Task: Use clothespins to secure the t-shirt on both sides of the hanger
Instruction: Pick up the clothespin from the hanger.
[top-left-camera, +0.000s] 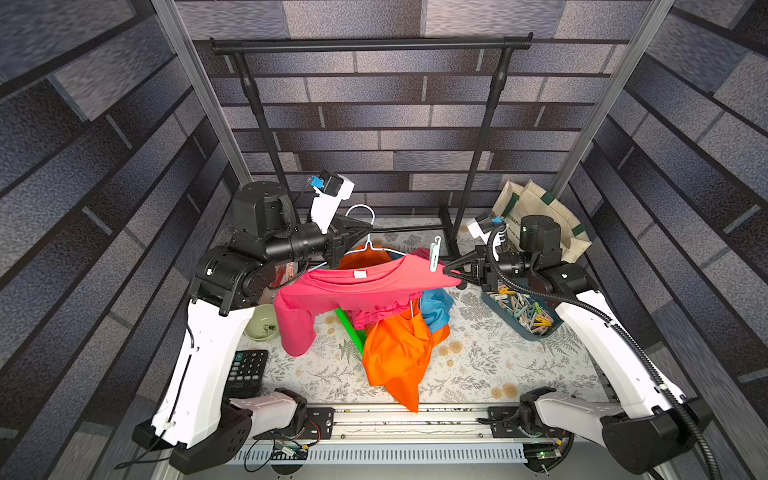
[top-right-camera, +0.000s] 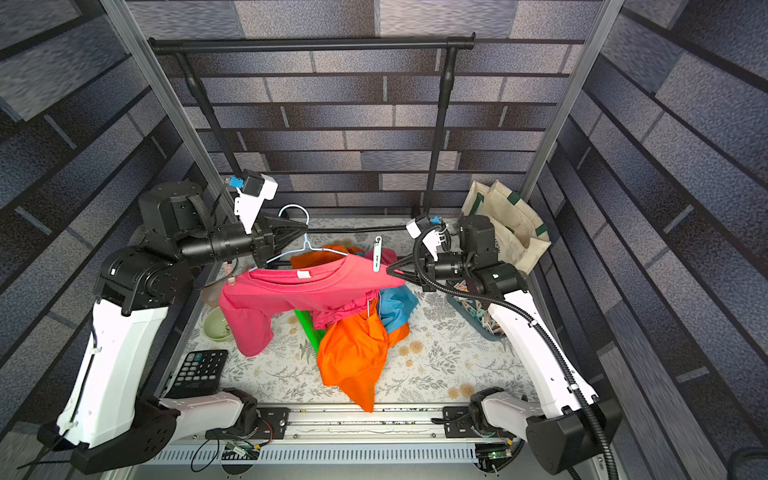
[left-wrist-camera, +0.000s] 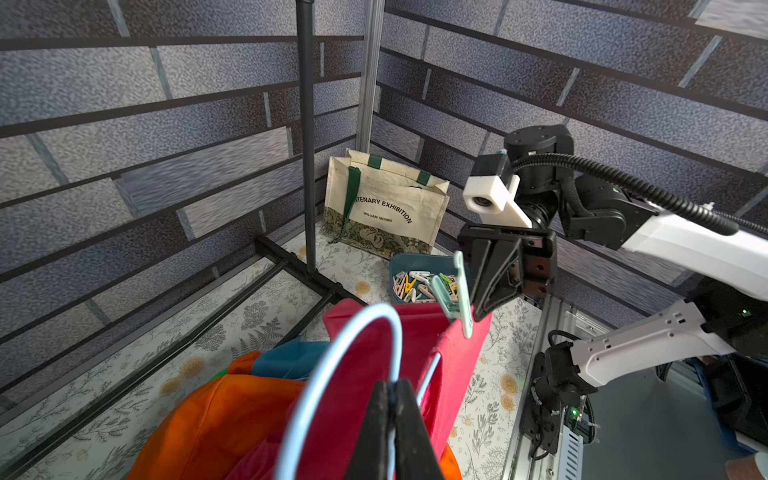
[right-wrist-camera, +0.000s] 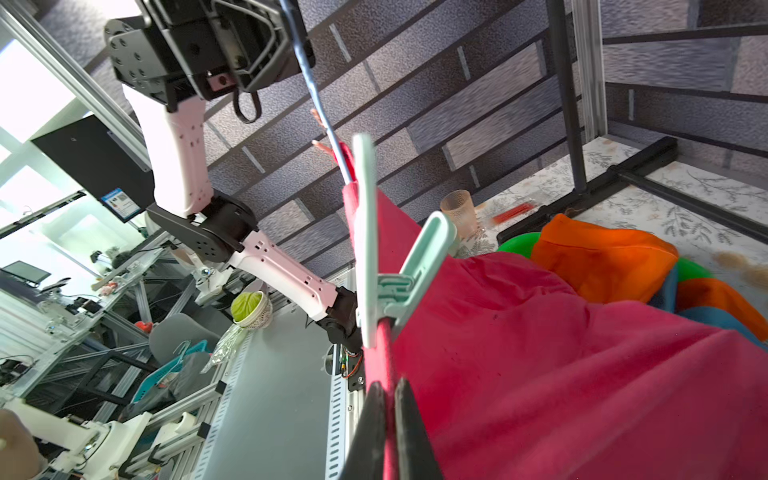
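One mint clothespin (right-wrist-camera: 386, 266) is gripping the pink t-shirt (top-left-camera: 357, 286) at the shoulder nearest the right arm, clipped over the pale blue wire hanger (left-wrist-camera: 374, 306) underneath. The left jaws are pressing together on the hanger's wire at the base of its hook, holding it above the bench (top-left-camera: 498, 365). The right jaws are pinching the shirt's shoulder edge just beside the clipped clothespin, closed almost flat on the fabric. Many more clothespins (top-left-camera: 523, 311) are lying in a dark tray (left-wrist-camera: 415, 262) beside the right arm. Orange and blue clothes (top-left-camera: 395, 353) are lying heaped under the hanging shirt.
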